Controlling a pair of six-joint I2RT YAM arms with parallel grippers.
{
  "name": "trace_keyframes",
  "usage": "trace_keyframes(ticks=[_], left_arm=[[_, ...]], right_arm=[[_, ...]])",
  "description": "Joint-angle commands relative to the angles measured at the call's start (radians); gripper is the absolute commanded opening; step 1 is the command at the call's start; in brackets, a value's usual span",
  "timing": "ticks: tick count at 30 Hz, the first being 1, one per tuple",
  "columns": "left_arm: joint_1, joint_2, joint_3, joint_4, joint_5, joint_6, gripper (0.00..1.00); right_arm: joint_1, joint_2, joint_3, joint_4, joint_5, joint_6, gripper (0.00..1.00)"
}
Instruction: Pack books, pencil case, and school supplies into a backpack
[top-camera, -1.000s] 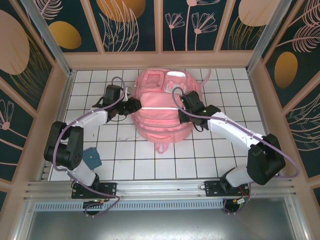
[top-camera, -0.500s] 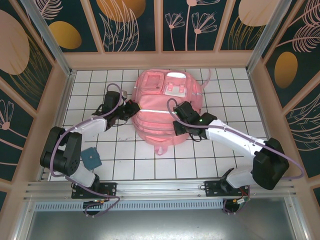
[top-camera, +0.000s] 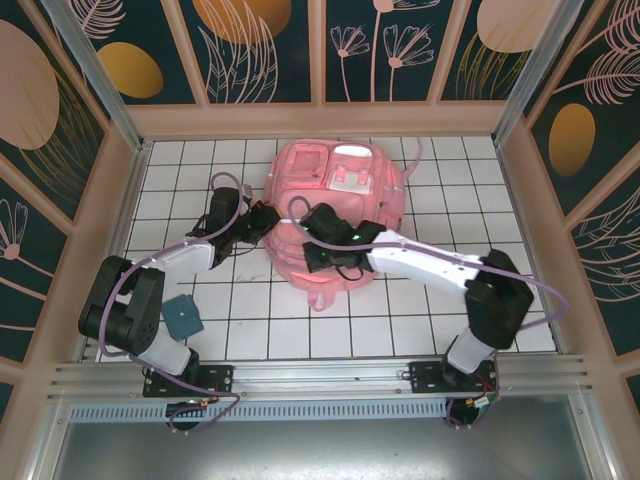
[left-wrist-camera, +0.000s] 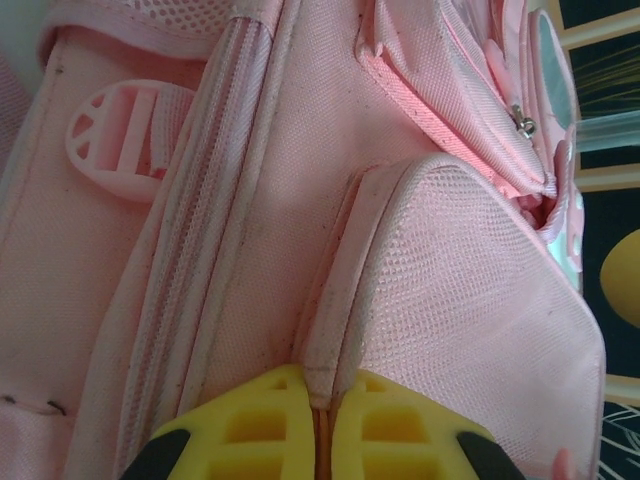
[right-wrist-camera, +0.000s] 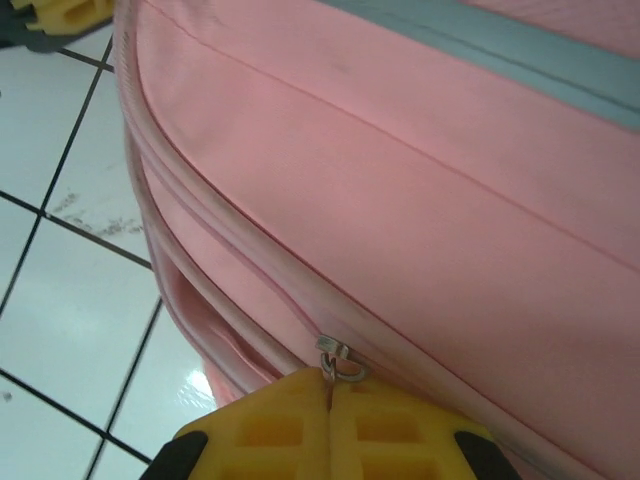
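Left end effector (top-camera: 265, 222), its arm bent beside the teal pencil case (top-camera: 183, 316) lying on the tiled desk (top-camera: 420, 310) at near left, grips the left flank of the pink backpack (top-camera: 345, 195). Seen from the left wrist, its yellow fingers (left-wrist-camera: 250, 425) are clamped together on a piped seam of the bag. The backpack lies flat at mid-desk, front pockets up, white patches at its far end. Right end effector (right-wrist-camera: 328, 395), reaching in across the bag's near edge, has its yellow fingers pinched shut on the metal zip pull (right-wrist-camera: 340, 358) along the curved zipper line, well above the tiles
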Motion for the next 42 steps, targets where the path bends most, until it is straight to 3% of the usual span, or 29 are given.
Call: trace_keyframes(ticks=[1, 4, 6, 8, 10, 12, 15, 21, 25, 31, 37, 42], left_arm=[[-0.041, -0.043, -0.023, 0.137, 0.018, -0.129, 0.0], [-0.047, -0.056, -0.04, 0.159, 0.034, -0.153, 0.0], [-0.047, -0.067, -0.04, 0.143, 0.039, -0.145, 0.0], [-0.047, -0.084, -0.025, 0.083, 0.017, -0.106, 0.11], [-0.047, -0.108, -0.002, -0.012, -0.029, -0.051, 0.29], [-0.047, -0.132, 0.019, -0.1, -0.081, 0.012, 0.44], [-0.047, -0.162, 0.041, -0.208, -0.12, 0.1, 0.56], [-0.066, -0.256, 0.036, -0.349, -0.157, 0.28, 0.58], [-0.102, -0.314, 0.023, -0.431, -0.199, 0.432, 0.54], [-0.128, -0.35, -0.015, -0.427, -0.14, 0.52, 0.52], [-0.176, -0.335, -0.029, -0.399, -0.101, 0.55, 0.48], [-0.229, -0.29, -0.022, -0.417, -0.138, 0.593, 0.45]], right_arm=[[0.061, 0.058, 0.079, 0.162, -0.073, 0.075, 0.0], [0.063, 0.038, 0.063, 0.229, -0.062, 0.12, 0.07], [0.057, -0.018, 0.029, 0.243, -0.029, 0.144, 0.2], [0.05, -0.095, -0.023, 0.243, 0.002, 0.168, 0.35], [0.032, -0.184, -0.093, 0.236, 0.027, 0.201, 0.48], [-0.001, -0.285, -0.167, 0.207, 0.055, 0.252, 0.57], [-0.081, -0.407, -0.261, 0.161, 0.063, 0.341, 0.63], [-0.307, -0.573, -0.441, 0.181, -0.043, 0.551, 0.65], [-0.397, -0.614, -0.502, 0.218, -0.086, 0.629, 0.64], [-0.454, -0.552, -0.508, 0.323, -0.254, 0.568, 0.6], [-0.455, -0.485, -0.477, 0.37, -0.317, 0.555, 0.54], [-0.458, -0.444, -0.451, 0.38, -0.35, 0.535, 0.4]])
